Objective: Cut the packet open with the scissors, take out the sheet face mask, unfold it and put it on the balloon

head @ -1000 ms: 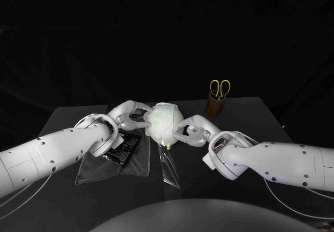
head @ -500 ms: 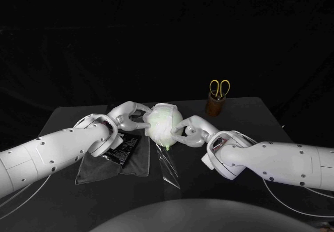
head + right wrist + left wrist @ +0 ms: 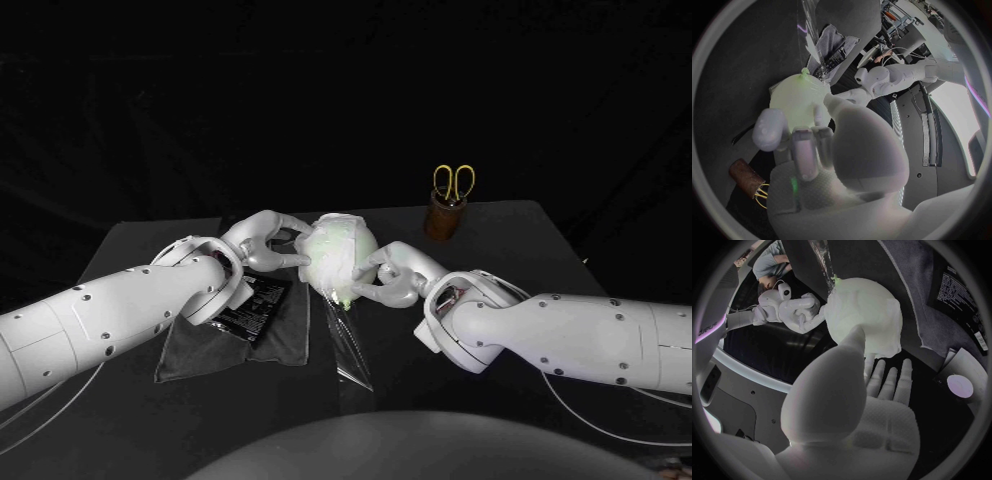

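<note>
We see the balloon (image 3: pixel 340 252), pale green, up at the centre of the counter (image 3: pixel 505 240), between the two hands, knot end tipped toward the robot. The sheet face mask (image 3: pixel 879 325) is draped over it, white and wrinkled, covering most of the side that faces the left wrist camera. The left hand (image 3: pixel 265 243) grasps the balloon's left side, thumb pressed on the mask, fingers (image 3: pixel 891 382) spread behind it. The right hand (image 3: pixel 395 272) presses its fingertips on the right front near the knot. Whether either hand also pinches the mask's edge, we can't tell. Below the balloon a clear film strip (image 3: pixel 348 345) lies on the counter. Just left of it is a dark cloth (image 3: pixel 231 350) with the black packet (image 3: pixel 254 305) on top, partly under the left arm. Well apart, toward the counter's far right, yellow-handled scissors (image 3: pixel 454 181) stand in a brown holder (image 3: pixel 446 220).
</note>
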Controlling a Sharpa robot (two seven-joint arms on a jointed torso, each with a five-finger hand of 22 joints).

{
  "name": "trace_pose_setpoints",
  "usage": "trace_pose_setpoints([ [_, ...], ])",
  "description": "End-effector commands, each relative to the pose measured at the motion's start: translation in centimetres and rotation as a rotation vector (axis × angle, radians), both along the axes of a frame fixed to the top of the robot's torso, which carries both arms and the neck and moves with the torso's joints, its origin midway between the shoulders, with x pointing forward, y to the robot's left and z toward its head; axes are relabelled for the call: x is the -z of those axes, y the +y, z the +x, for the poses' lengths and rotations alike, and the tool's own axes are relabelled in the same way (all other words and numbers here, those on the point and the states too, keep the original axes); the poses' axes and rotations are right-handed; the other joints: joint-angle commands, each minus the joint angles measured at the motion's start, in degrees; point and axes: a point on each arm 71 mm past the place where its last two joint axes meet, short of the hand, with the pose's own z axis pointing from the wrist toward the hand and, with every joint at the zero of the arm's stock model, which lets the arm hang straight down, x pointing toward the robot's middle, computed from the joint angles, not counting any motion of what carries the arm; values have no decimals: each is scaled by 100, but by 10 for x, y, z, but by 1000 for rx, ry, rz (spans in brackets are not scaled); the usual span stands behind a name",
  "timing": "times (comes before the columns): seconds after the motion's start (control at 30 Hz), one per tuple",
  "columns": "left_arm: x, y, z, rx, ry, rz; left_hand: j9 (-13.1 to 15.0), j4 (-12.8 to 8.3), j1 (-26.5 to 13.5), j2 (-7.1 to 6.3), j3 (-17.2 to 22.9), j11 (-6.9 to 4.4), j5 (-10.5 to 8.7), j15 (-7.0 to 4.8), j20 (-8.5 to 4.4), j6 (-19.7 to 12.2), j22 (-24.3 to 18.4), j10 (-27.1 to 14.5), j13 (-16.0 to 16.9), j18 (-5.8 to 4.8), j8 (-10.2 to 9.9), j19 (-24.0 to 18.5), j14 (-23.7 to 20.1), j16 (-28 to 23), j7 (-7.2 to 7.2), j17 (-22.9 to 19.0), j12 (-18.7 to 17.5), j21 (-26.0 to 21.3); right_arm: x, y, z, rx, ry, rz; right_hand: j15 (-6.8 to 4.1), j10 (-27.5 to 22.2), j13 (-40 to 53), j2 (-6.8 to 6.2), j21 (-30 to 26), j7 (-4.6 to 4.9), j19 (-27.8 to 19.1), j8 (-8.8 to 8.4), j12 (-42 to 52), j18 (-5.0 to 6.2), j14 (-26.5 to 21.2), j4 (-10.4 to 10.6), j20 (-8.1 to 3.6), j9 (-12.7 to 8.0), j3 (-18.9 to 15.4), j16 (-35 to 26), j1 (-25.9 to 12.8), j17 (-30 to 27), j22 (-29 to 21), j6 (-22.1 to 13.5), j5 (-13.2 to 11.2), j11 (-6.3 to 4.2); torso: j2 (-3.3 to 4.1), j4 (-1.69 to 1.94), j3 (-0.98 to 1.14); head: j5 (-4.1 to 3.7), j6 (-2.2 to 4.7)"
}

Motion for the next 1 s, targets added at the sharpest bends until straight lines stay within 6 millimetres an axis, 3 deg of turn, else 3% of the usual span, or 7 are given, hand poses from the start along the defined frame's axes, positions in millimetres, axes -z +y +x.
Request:
trace_pose_setpoints([
  [0.03,0,-2,-1,8,13,-3,8,3,12,33,32,0,13,3,-8,43,-4,29,-1,-84,2,50,33,-13,99,9,-19,18,0,3,0,-20,-13,-26,44,605,1508,-52,-26,38,-46,-59,20,58,610,-35,7,-48,18,25,-24,1509,-1,-75,40,68,2,9,6,7,1],
  [0.27,0,-2,-1,7,15,-5,8,3,10,34,34,0,13,5,-8,42,-4,34,0,-83,2,56,38,-13,99,10,-19,19,-1,11,-1,-37,-19,-13,51,605,1508,-24,-37,32,-54,-66,20,61,610,-65,12,-86,62,25,-9,1509,-3,-17,46,70,-3,0,-2,11,1],
  [1.0,0,-3,-1,2,25,-16,17,-2,1,40,58,5,13,27,-9,72,-5,64,2,-80,14,95,90,-3,106,18,-16,31,-12,35,-10,-105,-67,79,31,605,1508,73,-22,1,-44,-101,20,60,610,-267,-4,-242,309,25,86,1509,37,204,6,44,-2,-5,3,28,1],
])
